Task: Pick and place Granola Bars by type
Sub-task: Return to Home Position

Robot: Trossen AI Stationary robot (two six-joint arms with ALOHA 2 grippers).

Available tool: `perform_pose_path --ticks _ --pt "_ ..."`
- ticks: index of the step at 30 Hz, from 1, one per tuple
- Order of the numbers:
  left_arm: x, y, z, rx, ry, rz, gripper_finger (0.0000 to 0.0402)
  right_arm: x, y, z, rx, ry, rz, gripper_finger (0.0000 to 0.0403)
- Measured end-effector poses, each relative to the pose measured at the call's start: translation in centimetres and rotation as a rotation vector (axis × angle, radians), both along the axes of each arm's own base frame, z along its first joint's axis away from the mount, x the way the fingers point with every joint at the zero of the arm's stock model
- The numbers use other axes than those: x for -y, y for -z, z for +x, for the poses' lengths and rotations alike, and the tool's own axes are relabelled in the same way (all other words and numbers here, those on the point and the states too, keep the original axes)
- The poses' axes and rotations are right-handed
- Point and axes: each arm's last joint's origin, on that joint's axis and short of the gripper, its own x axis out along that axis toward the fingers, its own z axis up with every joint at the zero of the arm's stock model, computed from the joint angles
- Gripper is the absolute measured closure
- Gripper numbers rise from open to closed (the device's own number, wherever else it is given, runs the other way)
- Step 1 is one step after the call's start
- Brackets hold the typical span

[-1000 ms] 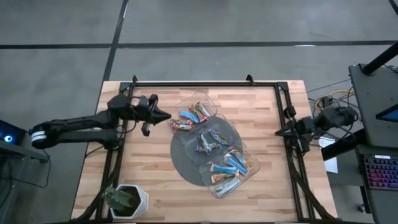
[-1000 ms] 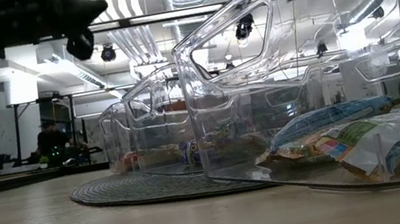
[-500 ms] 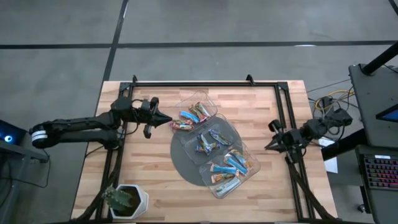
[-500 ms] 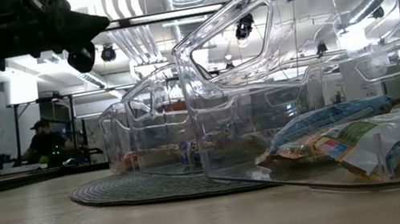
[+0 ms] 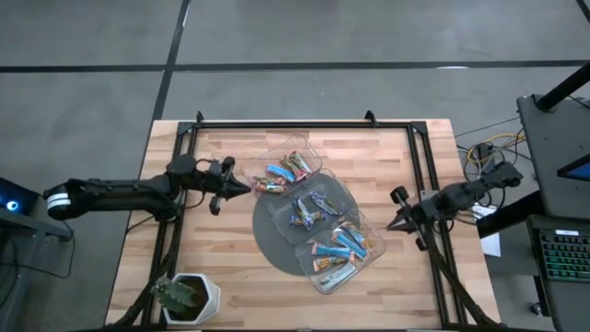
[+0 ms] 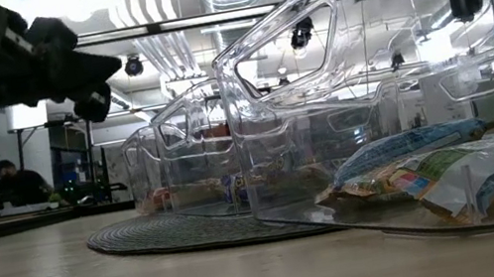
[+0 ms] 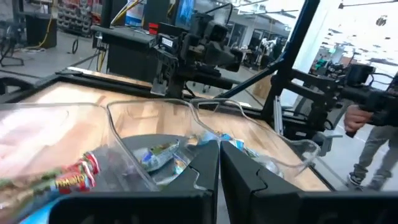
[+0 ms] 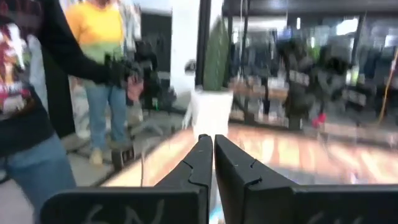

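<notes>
Wrapped granola bars in blue, orange-brown and green lie in three clear plastic trays: the far tray [image 5: 290,171], the middle tray [image 5: 309,208] and the near tray [image 5: 339,250]. All three stand in a row, the middle one on a grey disc [image 5: 274,242] and the others only partly over it. My left gripper [image 5: 243,186] is shut and empty, above the table just left of the far tray; its wrist view looks over that tray's rim [image 7: 149,109] at bars [image 7: 158,153]. My right gripper [image 5: 388,226] is shut and empty, right of the near tray. In the low view the near tray's bars [image 6: 424,171] show through its wall.
A white-potted plant [image 5: 186,297] stands at the table's near left corner. A black frame [image 5: 304,124] runs along the table's far, left and right edges. Bare wood lies left of the disc and at the near right. People stand beyond the table [image 8: 109,74].
My right gripper has swung from the table's right edge toward the near tray, moving left and toward the near edge. My left gripper has dropped lower and shifted slightly toward the near edge, staying beside the far tray. The trays and bars have not moved.
</notes>
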Motion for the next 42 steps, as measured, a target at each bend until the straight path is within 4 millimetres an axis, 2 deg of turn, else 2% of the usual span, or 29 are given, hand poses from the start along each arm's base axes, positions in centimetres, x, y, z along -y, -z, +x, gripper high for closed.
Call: perform_pose_path --ticks 3,7,17,20,28,34,42 --pt "0.2 1.2 -0.5 -0.001 0.011 -0.02 0.0402 0.0 0.7 0.1 -0.08 0.014 0.004 0.0394" --pt "0.4 2.7 -1.0 -0.048 0.012 -0.04 0.0402 0.1 0.9 0.1 -0.098 0.044 -0.002 0.0394" --pt "0.6 3.8 -1.4 -0.064 0.036 0.044 0.0402 0.7 1.0 0.4 -0.084 0.132 -0.059 0.0394" --pt "0.8 3.8 -1.4 -0.052 0.073 0.05 0.0402 1.0 1.0 0.5 -0.088 0.167 -0.051 0.0394" --pt "0.8 1.8 -1.5 0.088 0.091 0.082 0.0402 1.6 1.0 0.7 -0.107 0.224 0.002 0.0394" --pt "0.9 1.6 -1.8 0.054 0.076 0.034 0.0402 1.7 1.0 0.7 -0.122 0.213 0.034 0.0394" --pt "0.9 2.4 -2.9 -0.064 -0.096 0.074 0.0402 1.7 1.0 0.7 -0.12 0.223 0.035 0.0394"
